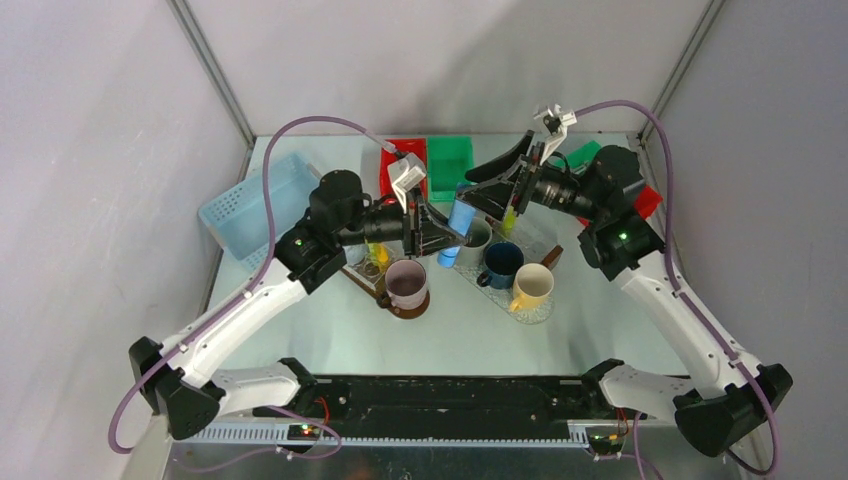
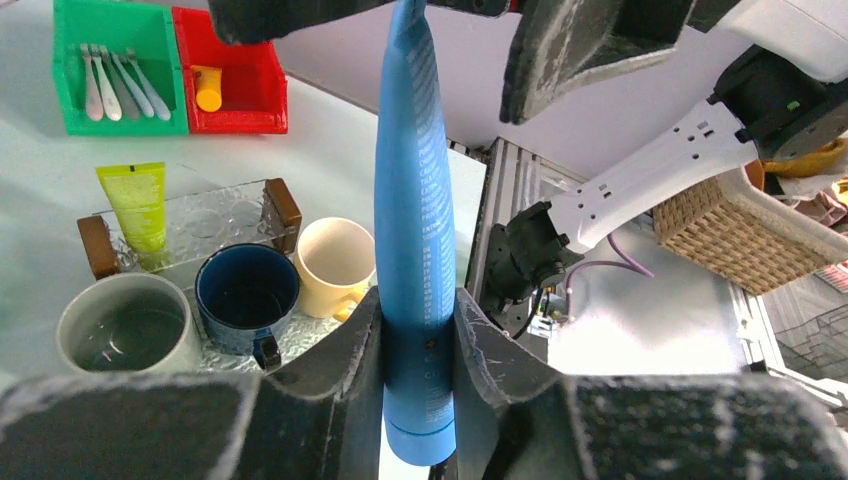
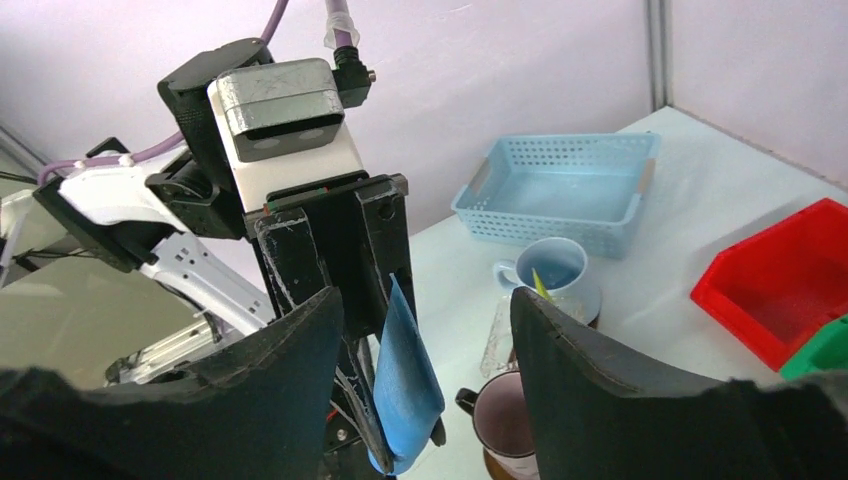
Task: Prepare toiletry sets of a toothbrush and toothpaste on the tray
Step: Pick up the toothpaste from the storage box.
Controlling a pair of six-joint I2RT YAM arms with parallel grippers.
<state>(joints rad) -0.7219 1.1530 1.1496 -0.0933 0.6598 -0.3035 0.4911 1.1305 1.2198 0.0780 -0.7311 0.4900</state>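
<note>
Left arm reaches in from eight o'clock, left gripper (image 2: 418,335) clamped narrow on the light blue tube (image 2: 410,200) above the mugs; right arm comes from four o'clock, right gripper (image 3: 425,315) spread wide either side of that tube's far end; blue basket (image 1: 250,200) at ten, by the table edge; red bin (image 2: 230,120) at twelve holds an orange tube (image 2: 207,88); green bin (image 2: 70,60) beside it holds forks (image 2: 115,85); lime green tube (image 2: 140,210) stands at the glass tray (image 2: 215,215) end, one o'clock.

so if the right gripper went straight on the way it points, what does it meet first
Likely the light blue toothpaste tube held by the left gripper, framed between the right gripper's open jaws; depth is unclear.
</note>
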